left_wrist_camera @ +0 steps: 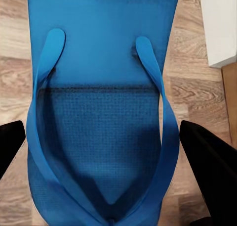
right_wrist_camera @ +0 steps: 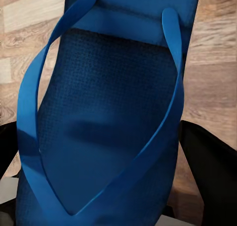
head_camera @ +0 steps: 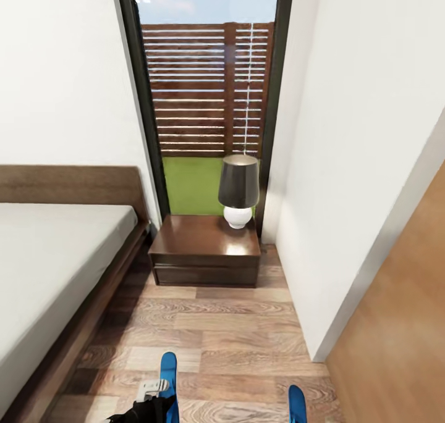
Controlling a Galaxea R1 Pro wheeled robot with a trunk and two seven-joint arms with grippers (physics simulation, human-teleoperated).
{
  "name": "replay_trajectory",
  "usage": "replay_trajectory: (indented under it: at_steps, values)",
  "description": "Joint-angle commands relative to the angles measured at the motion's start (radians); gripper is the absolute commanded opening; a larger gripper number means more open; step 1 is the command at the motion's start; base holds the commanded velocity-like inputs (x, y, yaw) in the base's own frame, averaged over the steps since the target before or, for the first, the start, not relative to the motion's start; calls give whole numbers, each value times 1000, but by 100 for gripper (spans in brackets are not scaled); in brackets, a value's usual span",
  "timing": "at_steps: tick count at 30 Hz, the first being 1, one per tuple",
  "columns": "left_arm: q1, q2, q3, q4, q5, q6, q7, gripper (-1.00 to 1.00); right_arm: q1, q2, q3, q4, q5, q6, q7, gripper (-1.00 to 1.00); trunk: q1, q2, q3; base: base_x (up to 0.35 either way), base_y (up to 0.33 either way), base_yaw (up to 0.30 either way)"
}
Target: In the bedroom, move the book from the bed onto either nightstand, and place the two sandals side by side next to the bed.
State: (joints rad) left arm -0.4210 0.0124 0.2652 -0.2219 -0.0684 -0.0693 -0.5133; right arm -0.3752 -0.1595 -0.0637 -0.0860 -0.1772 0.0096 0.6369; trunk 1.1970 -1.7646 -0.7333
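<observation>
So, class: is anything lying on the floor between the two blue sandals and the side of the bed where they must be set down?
Nothing visible does. The left sandal and right sandal sit over bare wood floor, and the strip beside the bed shows no objects. The nightstand stands farther back, by the window.

No lettering, label, brand mark or numeral is legible to me on any surface. The blue sandal (left_wrist_camera: 98,112) between my left fingers shows a dotted sole texture; if a mark is moulded into it, I cannot make it out.
</observation>
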Motion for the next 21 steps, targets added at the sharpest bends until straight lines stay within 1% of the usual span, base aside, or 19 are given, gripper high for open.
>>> replay_trajectory:
  at_steps: [1,7,12,21]
  values:
    - [-1,0,6,1,-7,-5,-4,-100,-1,0,-7,1,-1,1,5,-100,0,0,-1,322,0,0]
    - [-1,0,6,1,-7,-5,-4,-100,-1,0,-7,2,-1,1,6,-100,0,0,-1,314,0,0]
    - [-1,0,6,1,-7,-4,-4,-100,-1,0,-7,1,-1,1,6,-100,0,0,-1,196,-11,0]
    - [-1,0,6,1,-7,-5,-4,-100,-1,0,-7,1,-2,1,7,-100,0,0,-1,284,-92,0]
